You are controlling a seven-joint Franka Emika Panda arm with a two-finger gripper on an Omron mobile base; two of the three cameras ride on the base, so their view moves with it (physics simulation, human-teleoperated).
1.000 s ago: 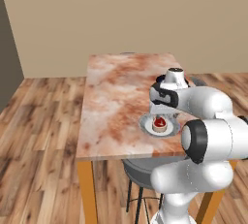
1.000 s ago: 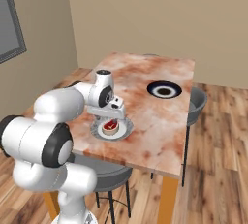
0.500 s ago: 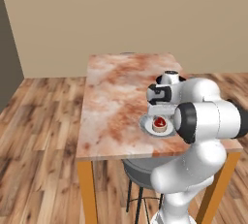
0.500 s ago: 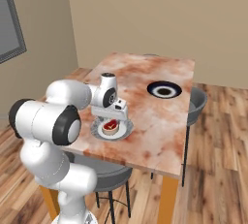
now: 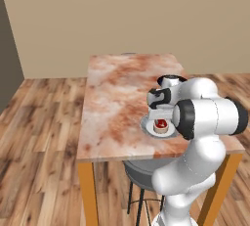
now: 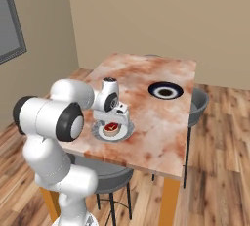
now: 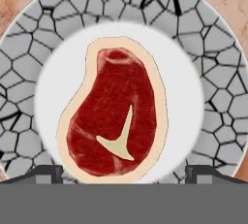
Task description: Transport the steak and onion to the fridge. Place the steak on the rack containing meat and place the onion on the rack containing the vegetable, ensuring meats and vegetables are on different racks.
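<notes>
You are bringing the pincer (image 7: 124, 174) lower: against a second ago it is sitting closer over the steak (image 7: 114, 126). Steak is lying flat on the crackle-rimmed plate (image 7: 213, 77), near the worktop's (image 5: 117, 93) front edge. Fingers are spread wide, straddling the meat, nothing held. Grasp looks imminent; fridge leg not begun.

The arm (image 5: 205, 117) was glossy white, built of rounded segments, with black bands at its joints and a dark-faced hand.
</notes>
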